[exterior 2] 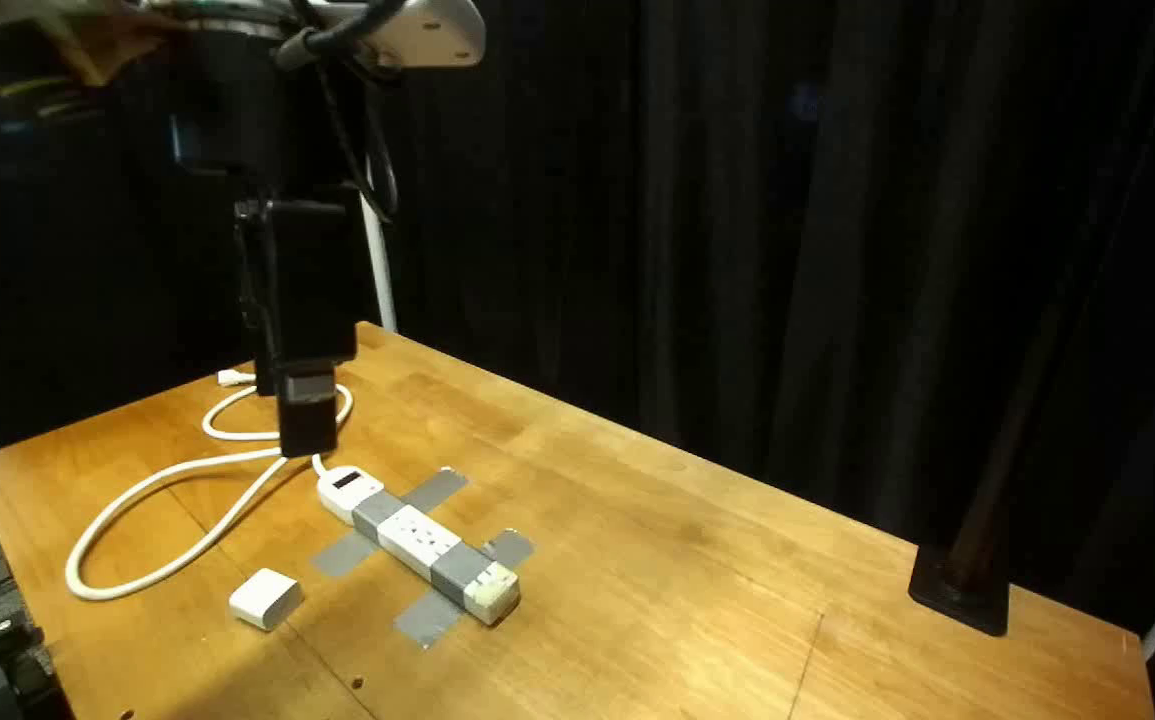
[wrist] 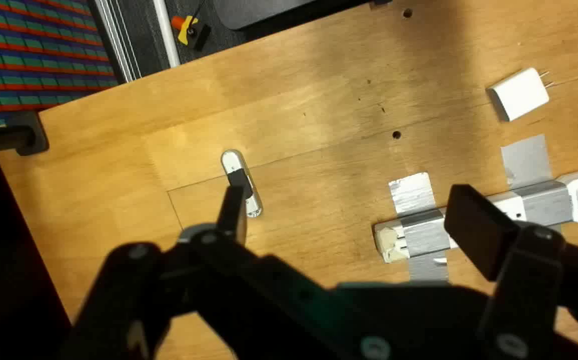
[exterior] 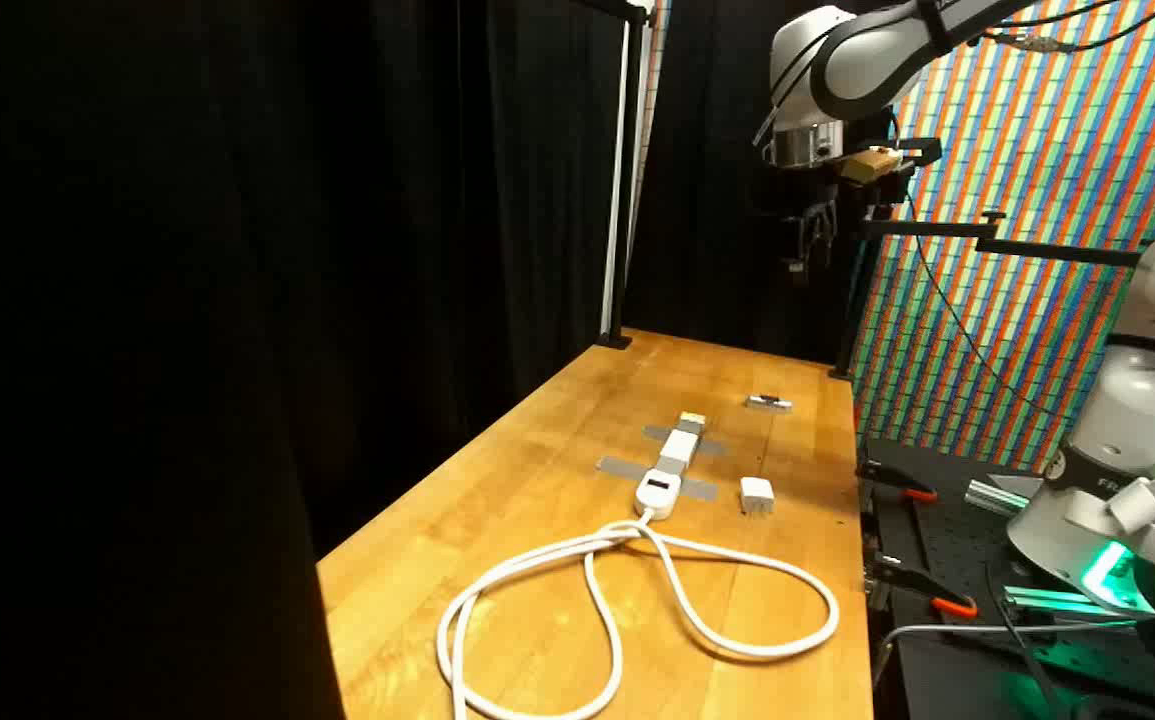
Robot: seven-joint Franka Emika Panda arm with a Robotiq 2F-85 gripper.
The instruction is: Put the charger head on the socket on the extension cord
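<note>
Hanging well above the surface (exterior: 537, 480): the claw (wrist: 353, 215), its jaws spread wide.
Near the socket (exterior 2: 419, 536) on the extension cord (exterior: 767, 652), but apart, lies the charger head (exterior 2: 263, 597).

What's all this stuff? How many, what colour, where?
Table: one, brown, in every view.
Extension cord: one, white, looped on table.
Socket block: one, white, cord's end.
Tape: two bands, grey, across the block.
Charger head: one, white, beside the block.
Small bar: one, silvery, past the block.
Clamps: two seen, black and orange, table edge.
Posts: at least two, black, table corners.
Curtain: count unclear, black, behind table.
Backdrop: one, multicoloured, beyond table.
Arm: one, white and black, overhead.
Claw: one, black, open, above table.
</note>
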